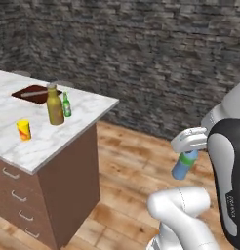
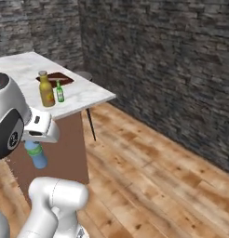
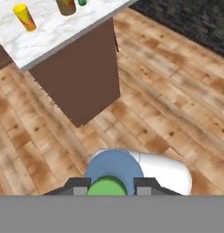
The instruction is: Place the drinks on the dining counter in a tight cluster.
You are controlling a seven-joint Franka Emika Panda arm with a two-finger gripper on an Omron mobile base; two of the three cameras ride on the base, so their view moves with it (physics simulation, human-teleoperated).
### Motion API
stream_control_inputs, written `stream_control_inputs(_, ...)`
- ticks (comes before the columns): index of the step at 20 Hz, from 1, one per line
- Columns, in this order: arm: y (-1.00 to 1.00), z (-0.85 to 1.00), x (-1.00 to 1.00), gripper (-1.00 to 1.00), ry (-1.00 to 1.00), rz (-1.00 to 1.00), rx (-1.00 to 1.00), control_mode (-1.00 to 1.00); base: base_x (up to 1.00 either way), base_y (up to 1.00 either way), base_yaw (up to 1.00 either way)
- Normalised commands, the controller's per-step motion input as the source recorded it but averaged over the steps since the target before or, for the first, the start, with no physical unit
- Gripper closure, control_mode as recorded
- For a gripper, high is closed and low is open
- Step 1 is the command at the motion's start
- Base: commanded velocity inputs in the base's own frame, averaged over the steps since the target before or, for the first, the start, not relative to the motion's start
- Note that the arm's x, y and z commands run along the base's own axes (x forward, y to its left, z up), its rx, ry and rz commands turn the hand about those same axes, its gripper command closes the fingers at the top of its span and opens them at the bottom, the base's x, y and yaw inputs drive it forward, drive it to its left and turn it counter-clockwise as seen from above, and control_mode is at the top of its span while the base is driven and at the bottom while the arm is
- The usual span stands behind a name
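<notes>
Three bottles in play. Two stand on the dining counter (image 1: 88, 105) near its far corner: the mustard-amber bottle (image 1: 54, 105) and, just beside it, the slim green bottle (image 1: 67, 105), both upright. One yellow cup (image 1: 24, 130) sits well apart from them, nearer the counter's front edge, and one dark brown board (image 1: 31, 93) lies behind the pair. White-grey marble top, plain brown base, drawers along one side; wood-plank floor (image 2: 158, 176), dark stone wall (image 2: 172, 60). The third, the pale-blue bottle (image 1: 183, 166), is off the counter, out over the floor, hanging below my gripper (image 1: 189, 146). My fingers are well apart, one on each side of its green cap, the blue body straight beneath them.
</notes>
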Motion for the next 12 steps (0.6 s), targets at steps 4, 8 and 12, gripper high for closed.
stream_control_inputs(4, 0.00, 0.00, 0.00, 1.00, 0.00, 0.00, 0.00, 1.00, 1.00, -0.35, 0.51)
stream_control_inputs(8, 0.00, 0.00, 0.00, 1.00, 0.00, 0.00, 0.00, 1.00, 1.00, -0.40, 0.52)
stream_control_inputs(12, 0.00, 0.00, 0.00, 1.00, 0.00, 0.00, 0.00, 1.00, 1.00, -0.51, 0.50)
